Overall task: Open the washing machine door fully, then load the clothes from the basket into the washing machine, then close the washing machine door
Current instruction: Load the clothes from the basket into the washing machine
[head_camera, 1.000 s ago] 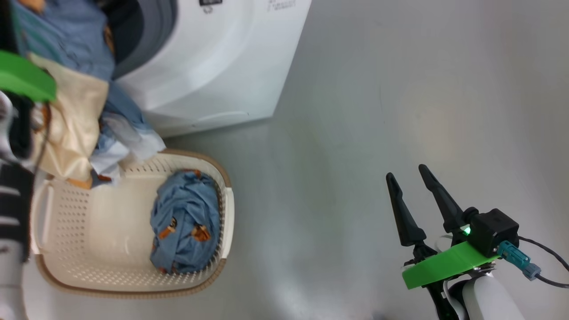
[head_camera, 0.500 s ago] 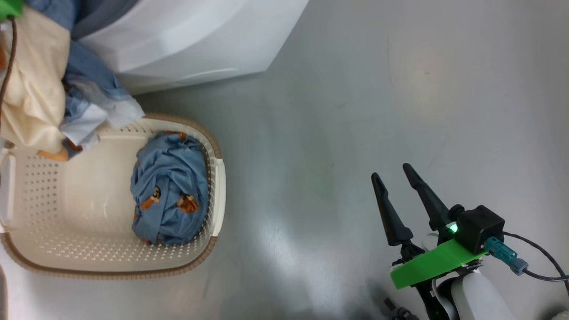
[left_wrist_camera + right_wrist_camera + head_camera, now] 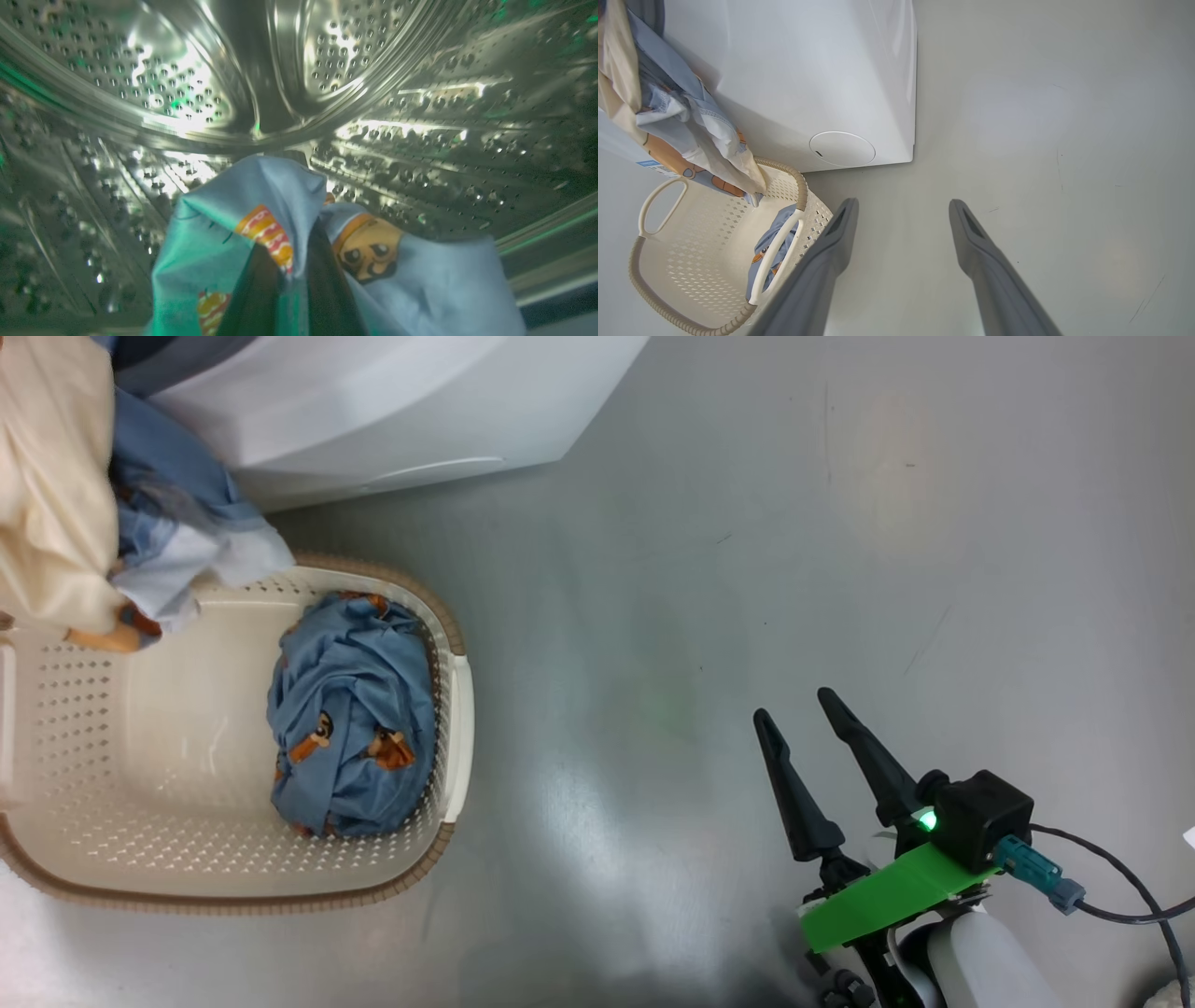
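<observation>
Grey glossy floor (image 3: 747, 569) bearing the basket (image 3: 459, 709): washing machine (image 3: 373, 411) just behind the basket; one clothes bundle (image 3: 350, 709) inside the basket at its right wall; second clothes bundle (image 3: 210, 233) within the steel drum (image 3: 187, 93), pinched by left gripper (image 3: 290, 240); right gripper (image 3: 794, 704) well right of the basket, fingers parted, empty.

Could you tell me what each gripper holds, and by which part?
The left gripper pinches a fold of the blue printed garment; the right gripper holds nothing.
</observation>
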Motion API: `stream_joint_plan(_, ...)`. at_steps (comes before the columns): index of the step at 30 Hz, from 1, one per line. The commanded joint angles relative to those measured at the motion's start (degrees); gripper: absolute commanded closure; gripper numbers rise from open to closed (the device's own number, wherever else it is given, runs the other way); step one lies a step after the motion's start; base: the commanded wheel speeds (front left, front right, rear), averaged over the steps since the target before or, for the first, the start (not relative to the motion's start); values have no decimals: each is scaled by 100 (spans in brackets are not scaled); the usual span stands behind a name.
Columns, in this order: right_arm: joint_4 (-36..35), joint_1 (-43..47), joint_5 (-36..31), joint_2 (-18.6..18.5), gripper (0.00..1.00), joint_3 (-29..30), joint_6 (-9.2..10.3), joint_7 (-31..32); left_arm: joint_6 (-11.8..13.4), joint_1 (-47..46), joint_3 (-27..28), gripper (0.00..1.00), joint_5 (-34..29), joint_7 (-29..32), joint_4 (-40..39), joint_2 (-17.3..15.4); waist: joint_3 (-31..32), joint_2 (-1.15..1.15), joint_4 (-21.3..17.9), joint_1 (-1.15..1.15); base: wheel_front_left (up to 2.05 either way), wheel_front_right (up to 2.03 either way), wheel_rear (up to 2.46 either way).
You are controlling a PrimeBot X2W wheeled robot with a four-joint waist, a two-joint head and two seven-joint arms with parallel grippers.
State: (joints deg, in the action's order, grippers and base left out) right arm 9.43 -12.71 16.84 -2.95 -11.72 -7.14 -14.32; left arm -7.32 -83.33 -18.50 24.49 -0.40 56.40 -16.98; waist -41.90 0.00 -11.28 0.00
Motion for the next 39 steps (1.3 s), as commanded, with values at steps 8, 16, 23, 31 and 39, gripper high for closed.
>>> stream_joint_plan(8, -57, 208, 117, 7, 0, -260, -35, -68, 183, -505, -258, 100, -753, -1440, -549, -356, -88, 0, -70, 0, 0, 0, 0)
stream_joint_plan(16, -20, 140, 120, 7, 0, -269, -35, -68, 297, -27, 149, 2, -911, -1458, -1329, -478, -76, 0, -62, 0, 0, 0, 0)
stream_joint_plan(23, -25, 96, 99, 7, 0, -200, -35, -68, 266, 179, 349, 0, -805, -1459, -987, -322, 30, 0, 57, 0, 0, 0, 0)
stream_joint_plan(31, -111, 5, 5, 7, 0, -24, -35, -68, 244, 314, 512, 0, -688, -1459, -858, -122, 68, 0, 262, 0, 0, 0, 0)
stream_joint_plan(39, -145, -140, -63, 7, 0, 172, -35, -68, 164, 790, 642, 0, -659, -1459, -1263, 44, 81, 0, 537, 0, 0, 0, 0)
